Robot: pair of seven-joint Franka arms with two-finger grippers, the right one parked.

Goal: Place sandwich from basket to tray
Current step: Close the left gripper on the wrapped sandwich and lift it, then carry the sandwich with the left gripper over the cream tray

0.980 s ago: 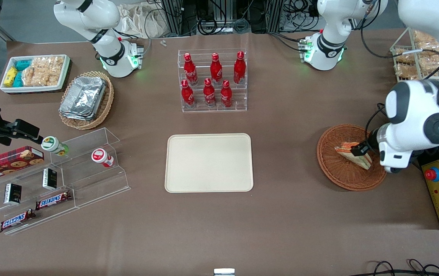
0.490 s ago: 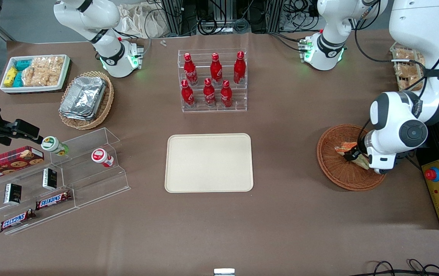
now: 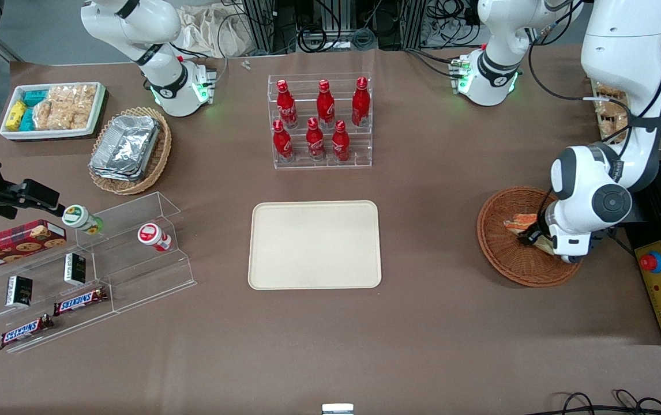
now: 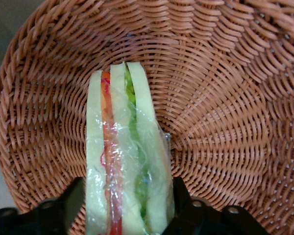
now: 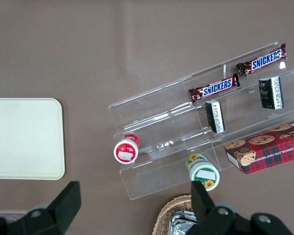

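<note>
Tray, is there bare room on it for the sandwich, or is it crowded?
The tray holds nothing; its whole surface inside the rim is free. The crowding is in the basket, where the pincer straddles the sandwich.

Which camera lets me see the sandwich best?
The left wrist view: the sandwich fills it, with its bread, orange and green layers clear, standing in the basket between the open pincer fingers. The front view shows only a small part beside the arm. The right wrist view misses it.
</note>
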